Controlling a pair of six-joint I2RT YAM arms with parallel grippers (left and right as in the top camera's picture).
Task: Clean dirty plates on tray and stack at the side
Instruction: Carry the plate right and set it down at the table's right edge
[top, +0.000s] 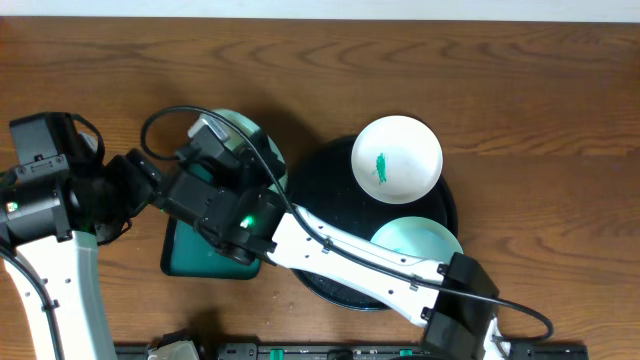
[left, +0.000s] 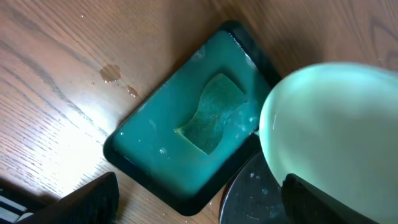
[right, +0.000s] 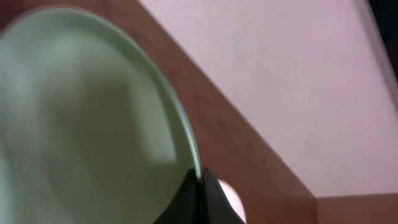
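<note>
While the right gripper (top: 222, 140) reaches across from the lower right, the overhead shows it carrying the held plate (top: 262, 140) over the far right end of the green tray (top: 190, 258) and left of the black tray (top: 330, 180). A smeared plate (top: 397, 158) and a third plate (top: 418, 240) sit on that black tray. The left gripper (top: 150, 182) hangs close beside the right wrist, so room between the arms is tight. There's open wood above and to the left.

From the left wrist, the left gripper (left: 199, 190) has its jaws spread wide and empty. The sponge (left: 211, 121) lies loose in the green tray, untouched. The held plate (left: 336, 118) hangs tilted above that tray's right end, and no smear shows on the face in view. I judge this plate is headed for the side stack, so it should be levelled first and lowered onto clear wood, away from the green tray's raised rim and the black tray's edge just below.

From the right wrist, the right gripper (right: 200, 186) has its jaws pressed together, pinching only the thin rim of the plate. That's a slim hold, so a slow descent suits it, with the release saved until the base rests flat.
</note>
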